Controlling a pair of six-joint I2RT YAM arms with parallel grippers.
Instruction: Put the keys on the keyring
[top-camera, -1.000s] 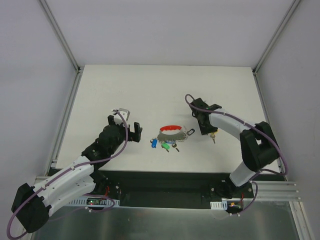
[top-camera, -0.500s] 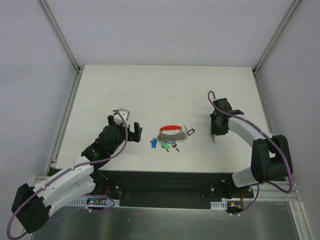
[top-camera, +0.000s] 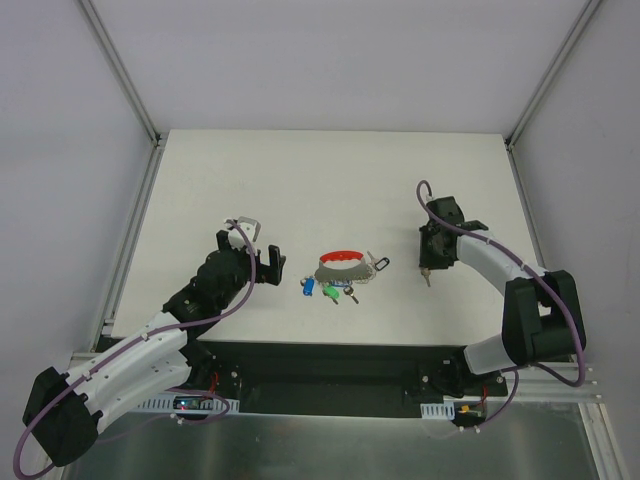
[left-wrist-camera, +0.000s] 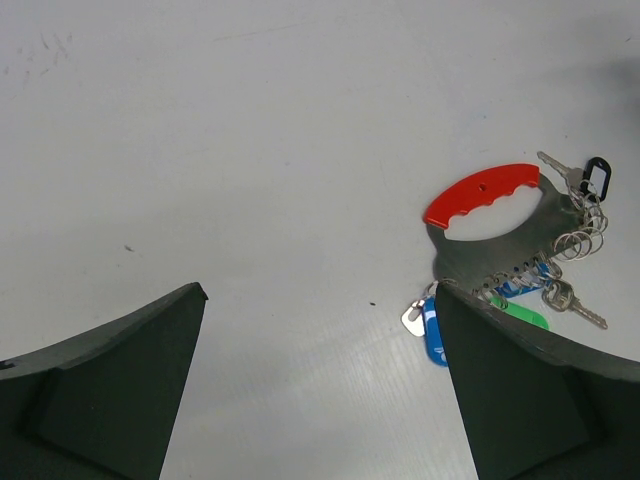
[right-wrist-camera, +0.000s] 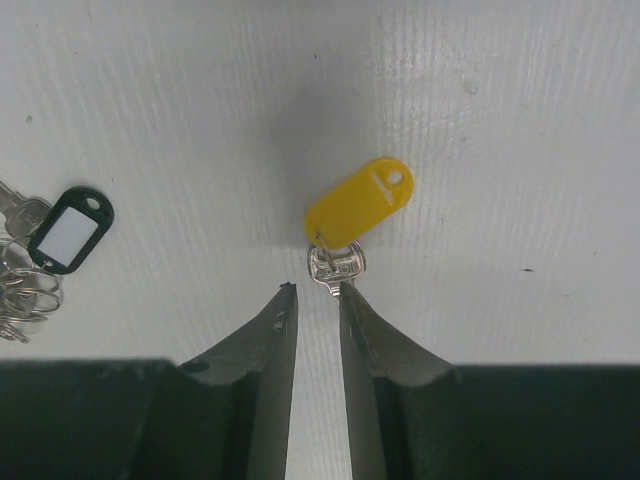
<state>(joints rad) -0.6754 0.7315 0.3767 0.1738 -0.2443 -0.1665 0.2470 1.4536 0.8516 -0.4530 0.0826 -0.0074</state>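
The keyring, a red grip on a grey plate with small metal rings, lies mid-table. Around it lie blue-tagged, green-tagged and black-tagged keys. A lone silver key with a yellow tag lies to the right, apart from the rest. My right gripper stands over it with a narrow gap between the jaws. Bare table shows in that gap, and the key's blade runs under the right fingertip. My left gripper is wide open over bare table, left of the keyring.
The white table is bounded by a metal frame and grey walls. The black tag and its key lie between the keyring and my right gripper.
My right arm swung its wrist and elbow to the right while the fingertips stayed near the yellow-tagged key, and its jaws narrowed. The left arm and the keyring have not moved.
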